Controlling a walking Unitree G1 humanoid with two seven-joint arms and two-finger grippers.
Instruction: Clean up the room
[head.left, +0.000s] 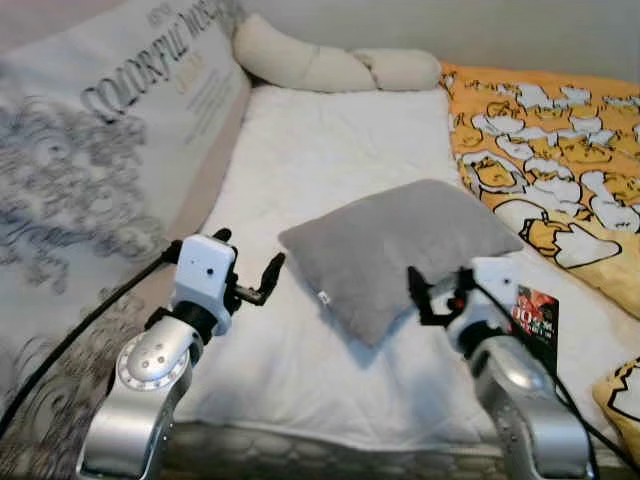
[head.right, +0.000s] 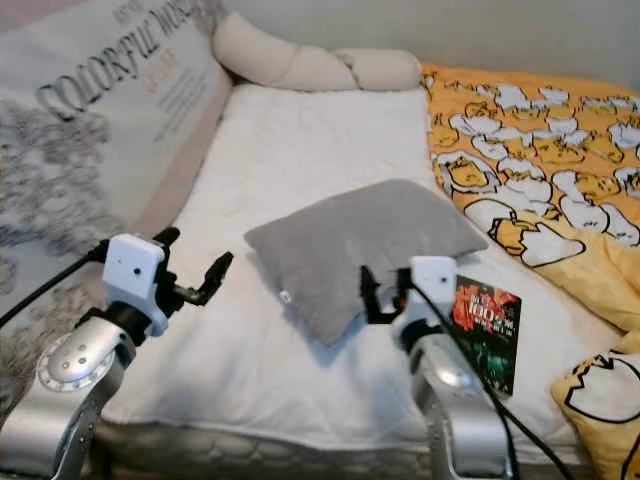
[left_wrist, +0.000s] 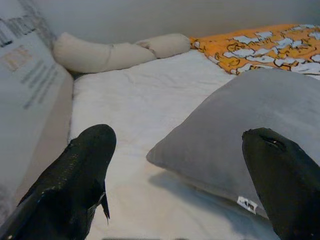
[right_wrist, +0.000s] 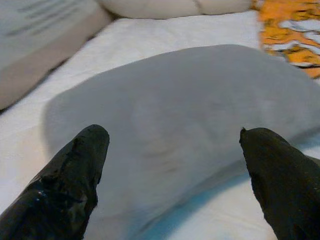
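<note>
We judge we are lining up to grab the grey pillow (head.left: 400, 250), which lies askew mid-bed on the white sheet (head.left: 310, 150) (a book (head.right: 485, 325) sits beside it). Next, both arms must close in. Left gripper (head.left: 250, 270) and right gripper (right_wrist: 175, 170) gape wide, holding nothing.

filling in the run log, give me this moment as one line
scene: bed | target: grey pillow flat on white mattress | left tool open, near pillow's corner | right tool open, facing pillow | contact: none yet
</note>
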